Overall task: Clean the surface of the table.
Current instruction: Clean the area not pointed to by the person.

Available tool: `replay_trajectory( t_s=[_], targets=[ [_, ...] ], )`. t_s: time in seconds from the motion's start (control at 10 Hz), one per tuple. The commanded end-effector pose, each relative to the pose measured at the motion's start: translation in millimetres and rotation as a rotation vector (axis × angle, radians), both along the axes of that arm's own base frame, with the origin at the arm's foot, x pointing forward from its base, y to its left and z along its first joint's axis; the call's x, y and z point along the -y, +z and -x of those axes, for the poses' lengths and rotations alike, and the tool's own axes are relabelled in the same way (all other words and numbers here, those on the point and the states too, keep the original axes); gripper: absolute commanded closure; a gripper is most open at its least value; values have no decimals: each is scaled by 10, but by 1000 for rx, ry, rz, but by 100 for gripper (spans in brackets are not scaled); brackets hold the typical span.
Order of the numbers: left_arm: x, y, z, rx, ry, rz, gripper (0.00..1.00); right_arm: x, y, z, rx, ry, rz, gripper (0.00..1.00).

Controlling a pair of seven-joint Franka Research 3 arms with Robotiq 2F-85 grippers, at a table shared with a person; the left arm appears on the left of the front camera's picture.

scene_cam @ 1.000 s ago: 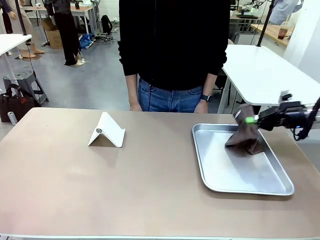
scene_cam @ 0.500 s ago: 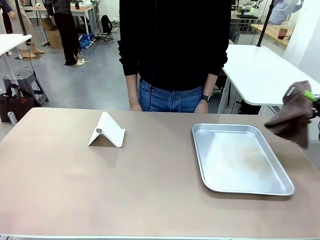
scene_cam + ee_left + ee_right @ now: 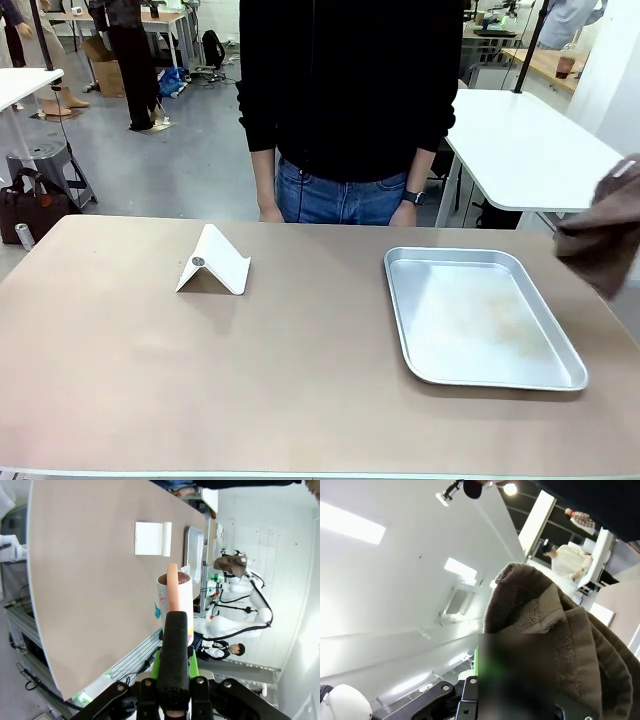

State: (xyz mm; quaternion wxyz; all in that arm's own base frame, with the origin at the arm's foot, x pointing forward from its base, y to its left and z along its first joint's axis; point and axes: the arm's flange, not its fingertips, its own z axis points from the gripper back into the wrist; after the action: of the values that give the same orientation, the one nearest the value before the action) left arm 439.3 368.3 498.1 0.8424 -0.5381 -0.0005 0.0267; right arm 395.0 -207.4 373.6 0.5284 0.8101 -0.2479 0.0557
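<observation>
Table [image 3: 200,380], tan and broad, carries a metal tray [image 3: 398,320] with faint smears on its floor. White folded stand [image 3: 215,262] sits well left of the tray. Brown cloth [image 3: 608,240] hangs in the air just right of the tray's far corner, cut off by the picture edge. In the right wrist view the right gripper [image 3: 512,680] is clamped on this cloth, its fingers blurred. In the left wrist view the left gripper [image 3: 175,617] is clenched on a white mug [image 3: 165,602] by a pinkish strip; handle or rim, cannot tell. Person [image 3: 350,90] stands beyond the tray, hands partly hidden by the table's far edge.
</observation>
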Motion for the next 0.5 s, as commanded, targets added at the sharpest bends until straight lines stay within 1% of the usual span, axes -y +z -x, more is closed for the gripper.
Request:
replay_trajectory(
  t_s=[0.0, 0.1, 0.2, 0.4],
  targets=[
    [-11, 60, 26, -10, -4, 3, 78, 260, 6, 221, 6, -23, 29, 95],
    [-11, 60, 26, -10, -4, 3, 78, 175, -37, 163, -6, -50, 93, 95],
    [-11, 60, 26, -10, -4, 3, 78, 146, -27, 104, -8, -24, 9, 95],
    [-11, 60, 26, -10, -4, 3, 78, 146, -27, 104, -8, -24, 9, 95]
  ],
)
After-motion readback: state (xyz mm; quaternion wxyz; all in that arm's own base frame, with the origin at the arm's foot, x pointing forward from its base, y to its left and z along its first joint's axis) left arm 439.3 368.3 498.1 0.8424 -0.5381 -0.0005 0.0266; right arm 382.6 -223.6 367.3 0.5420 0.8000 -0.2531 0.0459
